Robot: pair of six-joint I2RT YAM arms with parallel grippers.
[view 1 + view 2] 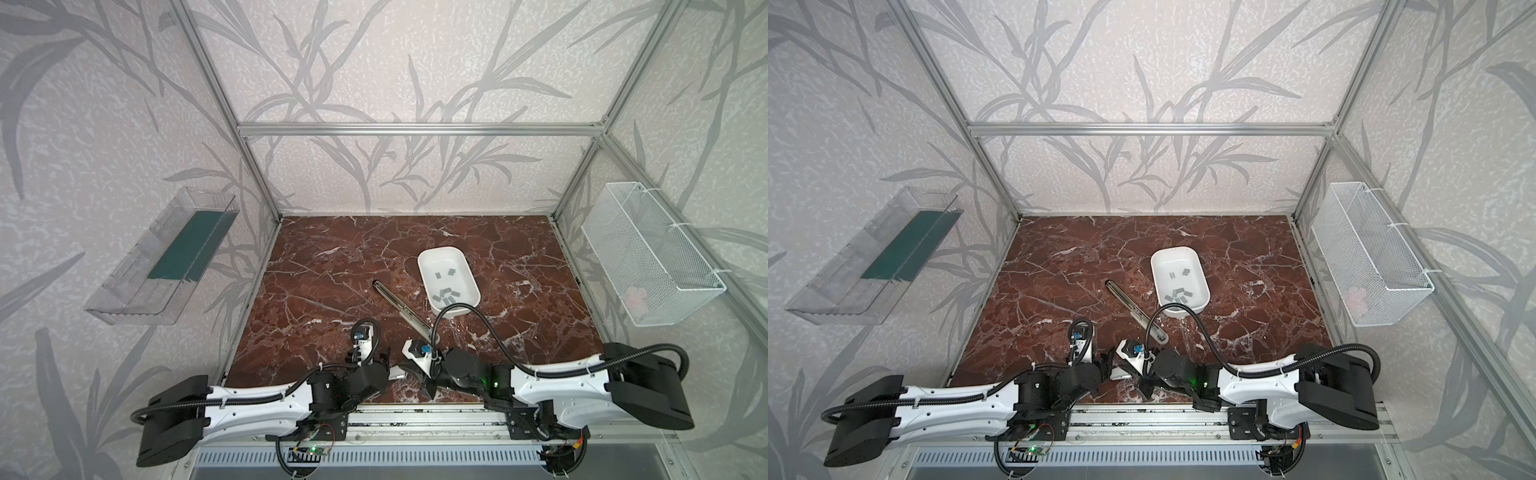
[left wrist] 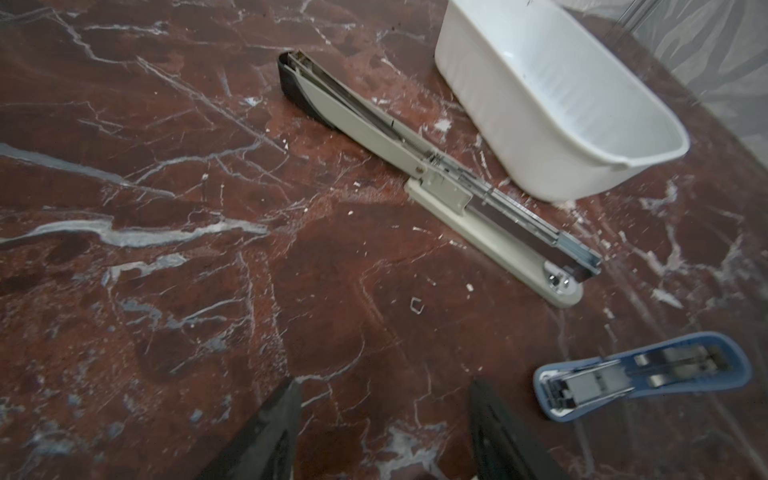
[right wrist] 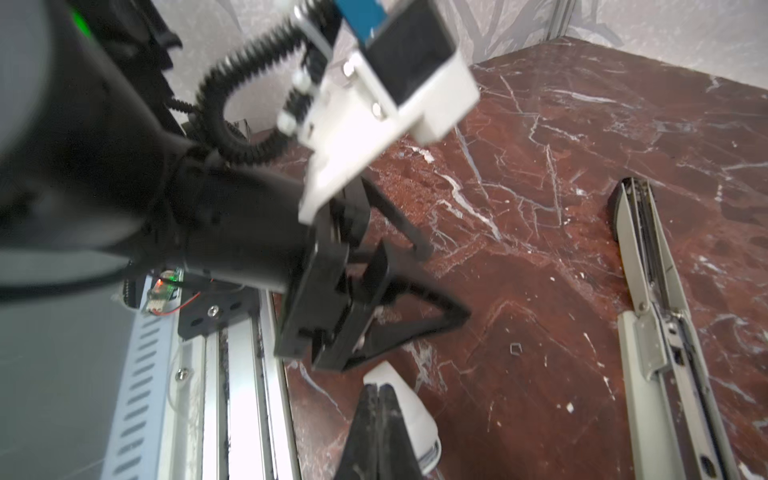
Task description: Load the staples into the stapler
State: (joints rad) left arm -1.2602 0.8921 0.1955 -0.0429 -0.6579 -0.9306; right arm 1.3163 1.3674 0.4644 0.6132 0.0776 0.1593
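A long grey stapler (image 1: pixel 401 307) (image 1: pixel 1136 309) lies opened out flat mid-table, its magazine channel (image 2: pixel 519 220) exposed. A small blue-and-white stapler (image 2: pixel 640 374) (image 3: pixel 411 411) lies near the front edge between the two grippers. Several grey staples (image 1: pixel 446 295) (image 1: pixel 1179 296) lie in a white tray (image 1: pixel 440 250) just behind the long stapler. My left gripper (image 2: pixel 384 395) is open over bare table, left of the small stapler, with nothing between its fingers. My right gripper (image 3: pixel 378 390) is shut, its tips right beside the small stapler, and I see nothing held between them.
One loose bent staple (image 2: pixel 417 304) lies on the marble between the two staplers. A clear plastic bin (image 1: pixel 162 257) hangs on the left wall and a white wire basket (image 1: pixel 652 257) on the right. The metal rail (image 1: pixel 415 419) runs along the table's front edge.
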